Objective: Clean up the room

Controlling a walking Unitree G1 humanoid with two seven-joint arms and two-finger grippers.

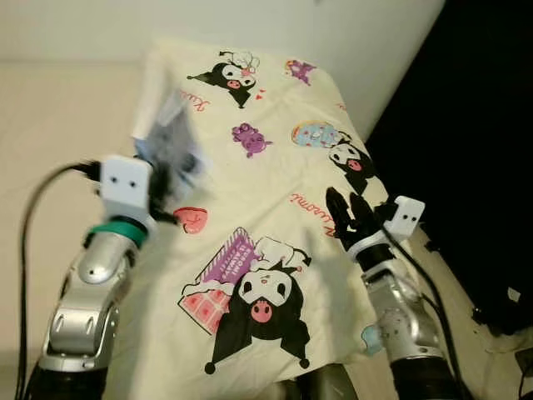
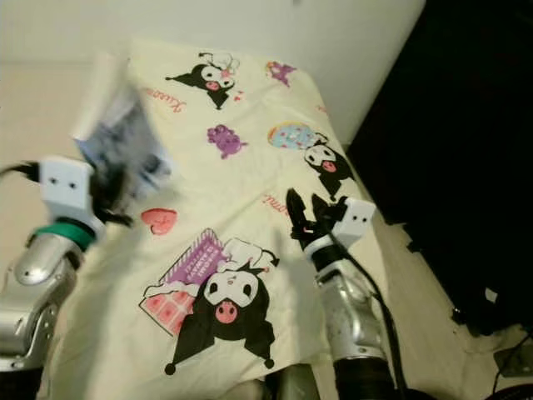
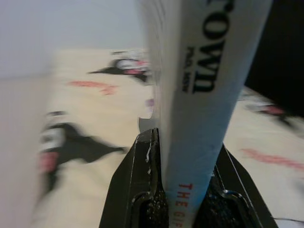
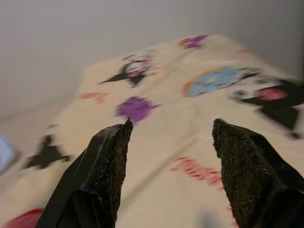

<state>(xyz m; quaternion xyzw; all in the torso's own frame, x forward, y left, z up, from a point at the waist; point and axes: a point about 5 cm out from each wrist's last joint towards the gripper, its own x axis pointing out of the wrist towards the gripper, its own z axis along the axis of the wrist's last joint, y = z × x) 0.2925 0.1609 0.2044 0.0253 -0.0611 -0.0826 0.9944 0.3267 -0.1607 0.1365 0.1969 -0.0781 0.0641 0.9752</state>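
A bedroom: cartoon-print bedsheet (image 1: 275, 167) against a plain wall (image 1: 350, 33).

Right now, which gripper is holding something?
The left gripper: its fingers are clamped on a book by the spine, above the blanket. The right gripper is open, holding nothing.

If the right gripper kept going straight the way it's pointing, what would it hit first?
Probably the plain wall behind the cartoon-print bedsheet: the open right gripper points about level, well above the sheet. Depth is unclear.
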